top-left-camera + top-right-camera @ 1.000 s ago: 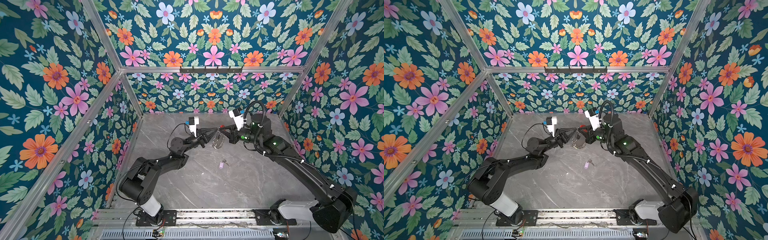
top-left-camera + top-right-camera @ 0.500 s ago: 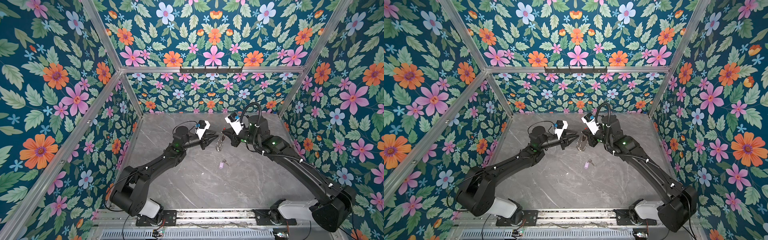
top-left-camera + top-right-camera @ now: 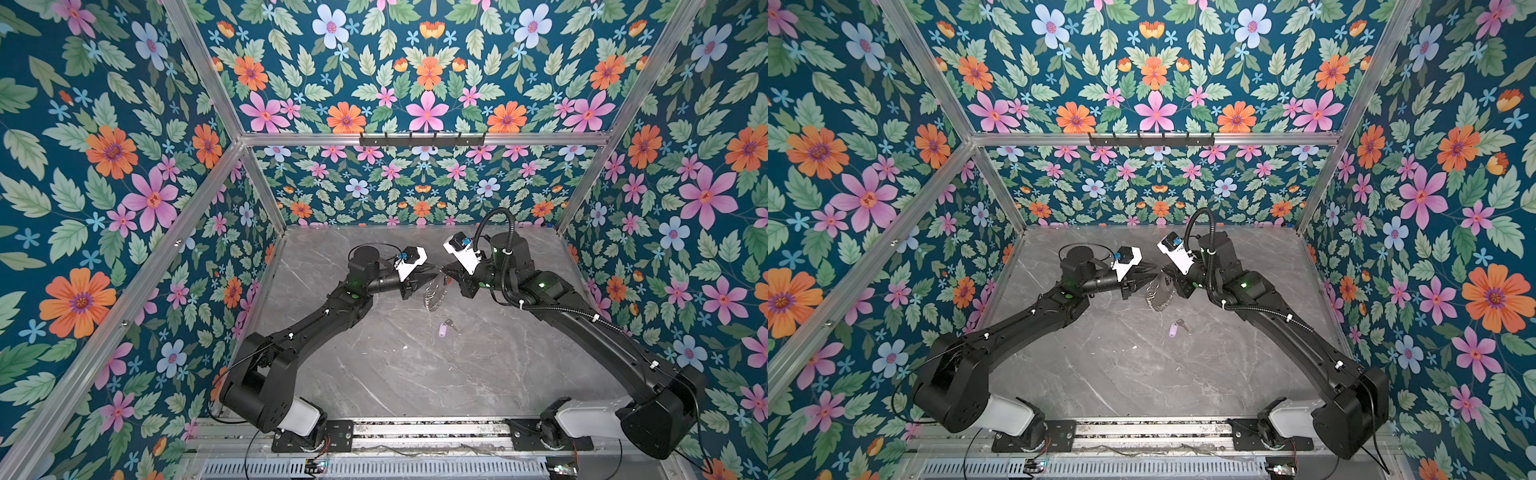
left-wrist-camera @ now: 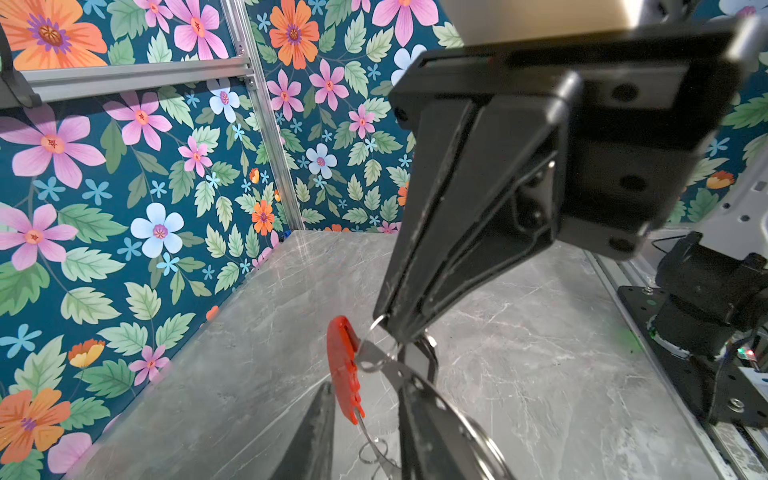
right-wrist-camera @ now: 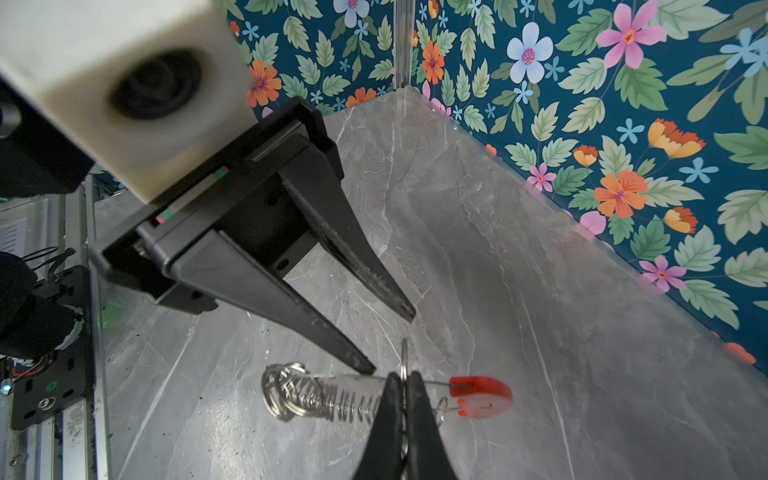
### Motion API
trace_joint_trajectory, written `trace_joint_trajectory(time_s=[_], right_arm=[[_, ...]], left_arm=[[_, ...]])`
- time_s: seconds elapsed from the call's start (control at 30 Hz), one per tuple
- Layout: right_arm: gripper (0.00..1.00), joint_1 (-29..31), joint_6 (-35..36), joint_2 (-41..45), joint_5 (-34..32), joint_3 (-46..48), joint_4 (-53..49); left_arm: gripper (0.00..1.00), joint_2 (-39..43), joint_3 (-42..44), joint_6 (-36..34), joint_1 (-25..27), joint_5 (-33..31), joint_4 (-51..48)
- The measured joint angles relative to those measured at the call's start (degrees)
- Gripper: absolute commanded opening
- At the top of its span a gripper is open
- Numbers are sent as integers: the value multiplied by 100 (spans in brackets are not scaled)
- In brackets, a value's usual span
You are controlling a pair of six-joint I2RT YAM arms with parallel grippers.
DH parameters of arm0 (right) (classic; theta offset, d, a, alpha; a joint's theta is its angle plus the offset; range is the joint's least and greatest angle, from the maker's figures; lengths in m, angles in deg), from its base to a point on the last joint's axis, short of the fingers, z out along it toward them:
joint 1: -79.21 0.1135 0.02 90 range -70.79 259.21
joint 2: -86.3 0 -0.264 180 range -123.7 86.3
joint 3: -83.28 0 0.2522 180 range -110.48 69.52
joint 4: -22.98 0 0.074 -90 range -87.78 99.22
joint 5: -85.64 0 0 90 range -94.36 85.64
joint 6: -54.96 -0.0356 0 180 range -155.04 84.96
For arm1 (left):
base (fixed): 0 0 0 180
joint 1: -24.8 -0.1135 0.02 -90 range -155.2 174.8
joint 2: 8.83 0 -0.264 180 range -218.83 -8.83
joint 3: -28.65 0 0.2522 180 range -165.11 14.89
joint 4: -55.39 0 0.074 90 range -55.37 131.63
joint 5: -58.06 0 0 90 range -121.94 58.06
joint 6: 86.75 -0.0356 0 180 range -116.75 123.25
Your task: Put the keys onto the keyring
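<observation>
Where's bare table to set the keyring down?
Widest: front centre of the table, between the left arm, the right arm and the base rail. Also the strip along the back wall. Crowded: mid-back, where left gripper and right gripper meet at the keyring, lilac-tag key just in front.

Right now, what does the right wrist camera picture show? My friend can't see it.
The right end effector pinches the keyring, with its red piece and bunched silver rings, over the grey table. The open left end effector points at it.
</observation>
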State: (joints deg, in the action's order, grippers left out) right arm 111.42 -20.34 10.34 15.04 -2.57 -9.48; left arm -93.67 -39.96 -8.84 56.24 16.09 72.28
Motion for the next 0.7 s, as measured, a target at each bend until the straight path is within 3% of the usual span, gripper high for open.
trace_joint_trajectory(time_s=[0.43, 0.7], right_arm=[[0, 46, 0, -168, 42, -138, -42], [0, 55, 22, -282, 59, -221, -59]], left_arm=[[29, -157, -166, 2, -57, 267, -35], [23, -203, -212, 4, -59, 385, -66]])
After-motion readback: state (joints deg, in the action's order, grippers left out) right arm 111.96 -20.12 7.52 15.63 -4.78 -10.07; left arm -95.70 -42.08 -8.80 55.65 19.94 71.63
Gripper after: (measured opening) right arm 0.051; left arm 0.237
